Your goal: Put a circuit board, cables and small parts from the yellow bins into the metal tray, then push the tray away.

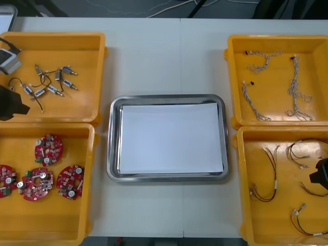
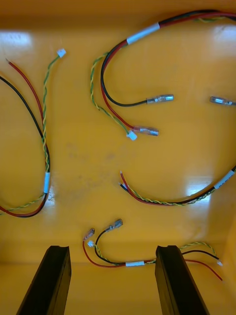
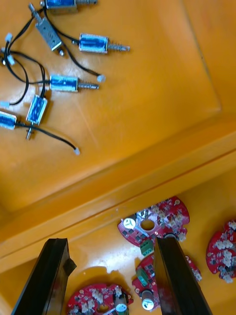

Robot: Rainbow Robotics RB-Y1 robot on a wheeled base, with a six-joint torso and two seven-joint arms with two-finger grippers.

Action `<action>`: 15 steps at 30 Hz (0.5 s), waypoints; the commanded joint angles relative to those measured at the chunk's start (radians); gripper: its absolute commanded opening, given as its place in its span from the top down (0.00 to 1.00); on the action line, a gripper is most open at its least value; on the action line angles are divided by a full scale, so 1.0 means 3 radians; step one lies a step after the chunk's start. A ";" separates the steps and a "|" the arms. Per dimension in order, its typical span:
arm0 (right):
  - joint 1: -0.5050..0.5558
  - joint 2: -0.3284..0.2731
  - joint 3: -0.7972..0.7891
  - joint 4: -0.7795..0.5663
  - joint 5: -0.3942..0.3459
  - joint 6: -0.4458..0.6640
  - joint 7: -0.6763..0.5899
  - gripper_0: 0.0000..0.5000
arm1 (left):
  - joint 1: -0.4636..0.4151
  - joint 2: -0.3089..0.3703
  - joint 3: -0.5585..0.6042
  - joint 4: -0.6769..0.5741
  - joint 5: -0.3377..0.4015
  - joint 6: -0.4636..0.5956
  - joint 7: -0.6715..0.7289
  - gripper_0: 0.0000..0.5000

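Table point(image 1: 154, 56): carries a metal tray point(image 1: 114, 138) at its middle, white inside, nothing loaded in it.

Left of the tray, farther back: far-left bin point(image 1: 51, 37), yellow, holding small metal parts point(image 1: 53, 90) with thin black leads. Left of the tray, nearer: near-left bin point(image 1: 46, 220), holding four round red circuit boards point(image 1: 48, 147).

Right of the tray, farther back: far-right bin point(image 1: 277, 37), holding pale twisted cables point(image 1: 294, 87). Right of the tray, nearer: near-right bin point(image 1: 266, 225), holding red, yellow and black cables point(image 1: 269, 174) lying loose and apart.

Left gripper point(image 1: 11, 105): hangs well left of the tray, about where the two left bins meet. Stands wide open, fingers point(image 3: 46, 275) far apart, gripping nothing. Looks down on circuit boards beneath and beside the fingers.

Right gripper point(image 1: 320, 177): hangs well right of the tray, over the near-right bin. Stands wide open too, fingers point(image 2: 177, 280) apart, gripping nothing. Has one short cable point(image 2: 128, 263) on the bin floor running across the gap between the fingers.
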 commanded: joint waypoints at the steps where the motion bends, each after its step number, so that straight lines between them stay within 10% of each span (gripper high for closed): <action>1: 0.0229 -0.0126 0.0103 -0.0152 0.0064 -0.0137 -0.0186 0.00 | 0.0321 0.0247 0.0217 -0.0170 0.0104 0.0020 0.0390 0.00; 15: 0.0530 -0.0146 0.0487 -0.0152 0.0361 -0.0592 -0.0657 0.00 | 0.1093 0.0262 0.0708 -0.0569 0.0211 0.0020 0.0620 0.00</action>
